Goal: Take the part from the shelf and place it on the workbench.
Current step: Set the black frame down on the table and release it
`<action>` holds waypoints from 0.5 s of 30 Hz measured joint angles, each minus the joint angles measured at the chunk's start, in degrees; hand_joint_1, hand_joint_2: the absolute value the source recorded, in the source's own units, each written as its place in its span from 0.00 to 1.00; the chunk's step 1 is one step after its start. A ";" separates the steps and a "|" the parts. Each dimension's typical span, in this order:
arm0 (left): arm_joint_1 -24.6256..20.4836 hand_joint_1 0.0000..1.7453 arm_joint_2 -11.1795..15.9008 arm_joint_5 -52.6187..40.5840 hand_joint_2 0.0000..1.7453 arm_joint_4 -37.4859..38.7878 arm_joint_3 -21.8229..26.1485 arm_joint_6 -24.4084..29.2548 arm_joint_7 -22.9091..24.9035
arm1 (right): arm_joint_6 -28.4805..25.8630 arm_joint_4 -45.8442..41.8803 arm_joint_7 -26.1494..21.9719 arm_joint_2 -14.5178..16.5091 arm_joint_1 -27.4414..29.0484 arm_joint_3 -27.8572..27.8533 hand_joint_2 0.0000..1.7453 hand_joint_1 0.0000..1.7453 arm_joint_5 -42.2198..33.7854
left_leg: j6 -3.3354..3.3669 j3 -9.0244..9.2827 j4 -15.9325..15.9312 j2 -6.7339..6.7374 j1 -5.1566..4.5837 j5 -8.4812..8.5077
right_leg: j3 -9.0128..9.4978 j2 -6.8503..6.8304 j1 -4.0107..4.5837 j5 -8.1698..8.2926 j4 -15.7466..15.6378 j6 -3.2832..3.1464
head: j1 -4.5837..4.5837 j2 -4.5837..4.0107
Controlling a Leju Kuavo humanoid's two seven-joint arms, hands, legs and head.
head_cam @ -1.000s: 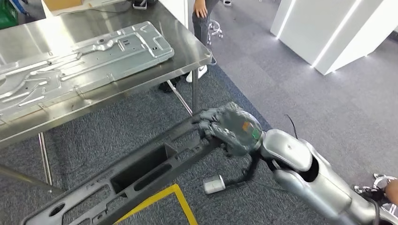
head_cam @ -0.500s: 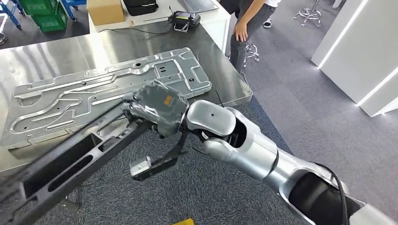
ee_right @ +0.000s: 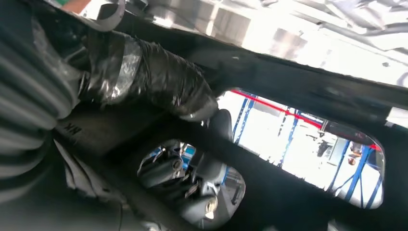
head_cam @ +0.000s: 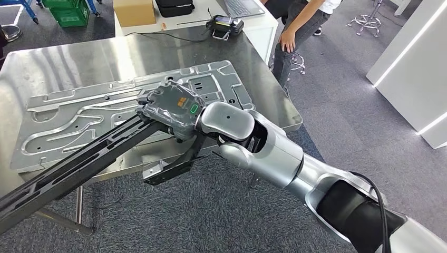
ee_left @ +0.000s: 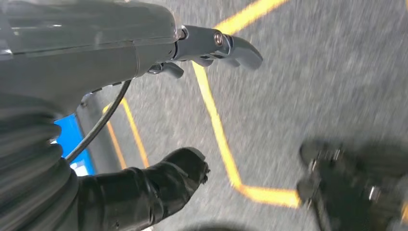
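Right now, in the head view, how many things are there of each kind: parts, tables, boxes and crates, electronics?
Parts: 2, black part, metal panel.
Tables: 2, steel workbench, white desk.
Boxes and crates: 2, cardboard box, green crate.
Electronics: 2, controller, laptop.
Total: 8.

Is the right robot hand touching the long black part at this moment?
Touching. In the head view the right robot hand is wrapped around the upper end of the long black part; the right wrist view shows its fingers pressed against the black frame.

Bright indoor light glares on the steel workbench (head_cam: 68, 63); both wrist views are blurred, with overexposed openings in the right one.
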 joint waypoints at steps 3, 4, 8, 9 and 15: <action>0.23 0.00 0.41 0.20 1.00 0.00 0.15 -0.15 -0.26 | -0.11 4.47 -0.28 0.10 -2.32 0.24 1.00 1.00 1.23 | -1.60 -3.75 7.60 0.87 0.58 -3.46 | 1.93 -0.40 -1.27 0.52 -2.05 0.83 | -0.03 0.01; 0.28 0.00 0.58 0.25 1.00 0.00 0.25 -0.18 -0.29 | -0.11 6.01 -0.35 0.10 -2.92 0.34 1.00 1.00 1.59 | -2.23 -5.85 11.30 1.05 1.11 -4.71 | 2.12 -0.53 -1.61 0.36 -2.08 1.13 | -0.03 0.00; 0.77 0.00 1.11 0.32 1.00 0.00 0.57 -0.24 -0.32 | -0.16 10.83 -0.46 -0.05 -4.25 0.70 1.00 1.00 2.66 | -5.14 -5.90 8.81 2.03 3.54 -0.50 | 2.65 -0.77 -3.58 -1.36 -0.64 3.44 | -0.05 0.00; 0.84 0.00 1.15 0.36 1.00 0.02 0.60 -0.27 -0.36 | -0.21 11.69 -0.41 -0.09 -4.62 0.77 1.00 1.00 3.02 | -5.95 -4.27 5.23 2.23 3.95 1.00 | 2.55 -0.78 -3.95 -2.07 0.11 4.23 | -0.08 0.00; 0.89 0.00 1.24 0.67 1.00 0.11 1.15 -0.49 -0.81 | -1.56 19.24 0.61 -0.17 -7.07 1.04 1.00 1.00 6.89 | -4.55 -2.53 1.25 1.47 4.40 1.22 | 1.94 -0.54 -3.79 -3.56 1.70 4.74 | -0.38 0.01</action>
